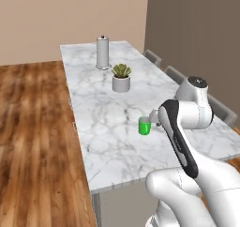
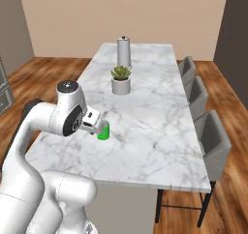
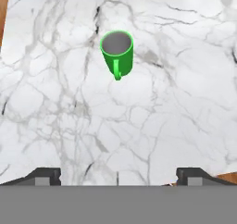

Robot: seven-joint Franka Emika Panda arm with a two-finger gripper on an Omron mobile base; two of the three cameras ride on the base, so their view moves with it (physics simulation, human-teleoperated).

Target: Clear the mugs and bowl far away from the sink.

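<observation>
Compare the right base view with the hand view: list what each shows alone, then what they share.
Right base view alone: grey padded chairs, a white pot with a green plant, a tall metal canister.
Hand view alone: the bright green cylindrical mug's grey inside and its handle.
Both: the green mug upright on the white marble counter.

We see one bright green mug (image 3: 117,52) standing upright on the marble worktop (image 1: 108,141), empty, grey inside, near its near end, handle toward us.
</observation>
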